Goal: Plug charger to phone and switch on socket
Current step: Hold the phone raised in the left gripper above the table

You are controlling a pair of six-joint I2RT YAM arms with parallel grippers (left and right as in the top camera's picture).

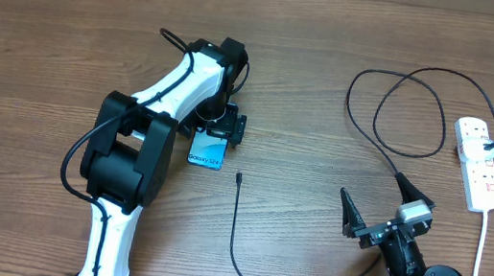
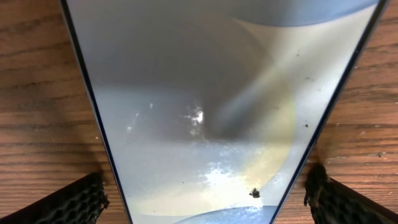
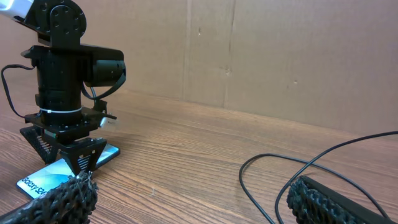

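Note:
The phone [image 1: 208, 151] lies flat on the table with its screen lit, and its glass [image 2: 199, 112] fills the left wrist view. My left gripper [image 1: 220, 130] stands straight down over the phone's far end. It is open, with one finger [image 2: 71, 202] on each side of the phone's long edges and wood showing beside both. The charger [image 1: 235, 223] is a thin black cable; its plug tip [image 1: 238, 176] lies free on the table just right of the phone. The cable loops back to the socket [image 1: 478, 163] at the far right. My right gripper [image 1: 378, 207] is open and empty, raised over the table.
The socket's white cord [image 1: 478, 272] runs down the right edge toward the front. The black cable loops [image 3: 280, 171] across the table ahead of my right gripper [image 3: 189, 205]. A cardboard wall [image 3: 261, 50] stands behind the table. The left arm [image 3: 65, 93] rises above the phone [image 3: 43, 180].

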